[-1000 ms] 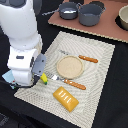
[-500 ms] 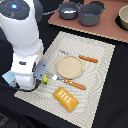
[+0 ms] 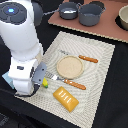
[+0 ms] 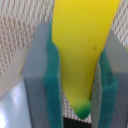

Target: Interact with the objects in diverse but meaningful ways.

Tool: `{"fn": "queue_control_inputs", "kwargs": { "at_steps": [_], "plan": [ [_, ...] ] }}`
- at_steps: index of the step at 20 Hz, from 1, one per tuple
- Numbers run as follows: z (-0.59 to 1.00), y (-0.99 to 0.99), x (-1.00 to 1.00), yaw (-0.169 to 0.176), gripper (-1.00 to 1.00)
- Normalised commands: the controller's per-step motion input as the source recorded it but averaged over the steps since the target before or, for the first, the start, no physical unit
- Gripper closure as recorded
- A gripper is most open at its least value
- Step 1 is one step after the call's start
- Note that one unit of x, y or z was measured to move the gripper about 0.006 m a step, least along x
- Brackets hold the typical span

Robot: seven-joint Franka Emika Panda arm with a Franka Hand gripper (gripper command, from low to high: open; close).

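Note:
My gripper (image 3: 42, 82) is at the placemat's edge on the exterior view's left, its grey finger plate in view at the front of the white arm. In the wrist view its green pads (image 4: 54, 75) press on both sides of the yellow banana (image 4: 82, 45), whose green tip points down between them. Only the banana's yellow-green end (image 3: 45, 81) shows in the exterior view. The yellow-orange slab (image 3: 66, 98) lies on the mat close to the gripper. The grey saucepan (image 3: 68, 10) stands at the back. A pale blue patch (image 3: 4, 76) behind the arm may be the carton. The tube is out of view.
A tan round plate (image 3: 69, 66) sits mid-mat (image 3: 102, 75), with an orange-handled fork (image 3: 67, 81) on its near side and a knife (image 3: 82, 58) on its far side. A large grey pot (image 3: 91, 13) stands on a brown board (image 3: 107, 30) at the back, and a bowl (image 3: 123, 17) beside it.

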Motion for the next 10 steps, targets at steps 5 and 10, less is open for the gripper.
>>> {"fn": "queue_control_inputs", "kwargs": {
  "at_steps": [5,10],
  "plan": [
    [0.56,-0.49,0.01,-0.133,1.0],
    [1.0,0.01,0.57,-0.028,1.0]
  ]
}}
